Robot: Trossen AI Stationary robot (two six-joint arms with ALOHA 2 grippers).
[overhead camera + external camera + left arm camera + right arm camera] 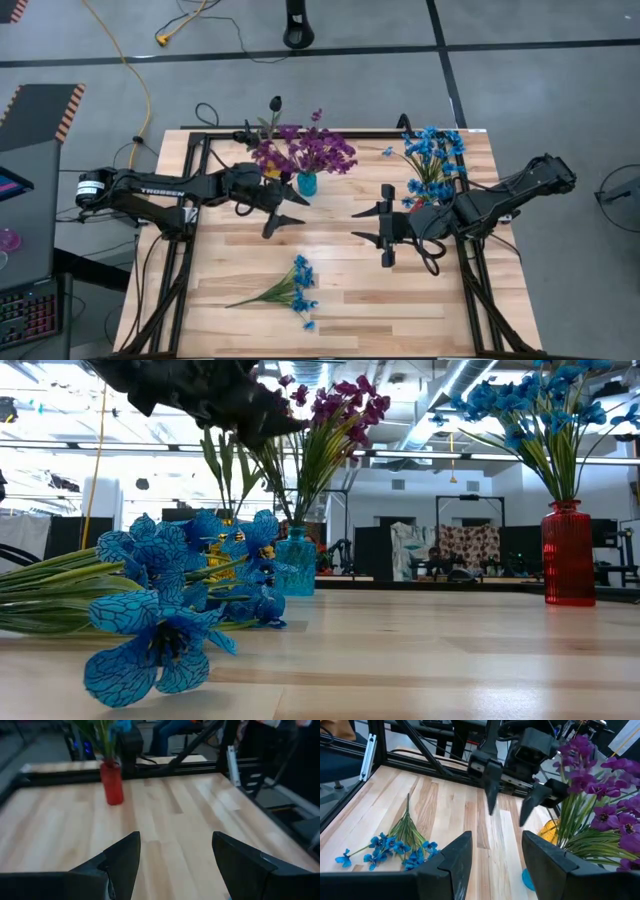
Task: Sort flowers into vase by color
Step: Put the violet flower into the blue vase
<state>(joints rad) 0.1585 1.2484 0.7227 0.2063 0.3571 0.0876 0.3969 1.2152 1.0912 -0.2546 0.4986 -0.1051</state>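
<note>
Nearest us on the pale wooden table (420, 300) lies a loose sprig of bright blue artificial flowers with thin green stems (290, 288), flat on its side (no vase around it). Beyond it we see both grippers above the boards, fingers apart and holding nothing: the left gripper (288, 212) beside the small turquoise glass vase of purple flowers (306, 183), the right gripper (372, 229) facing it. Farther right stands the red glass vase of blue flowers (568, 553).
</note>
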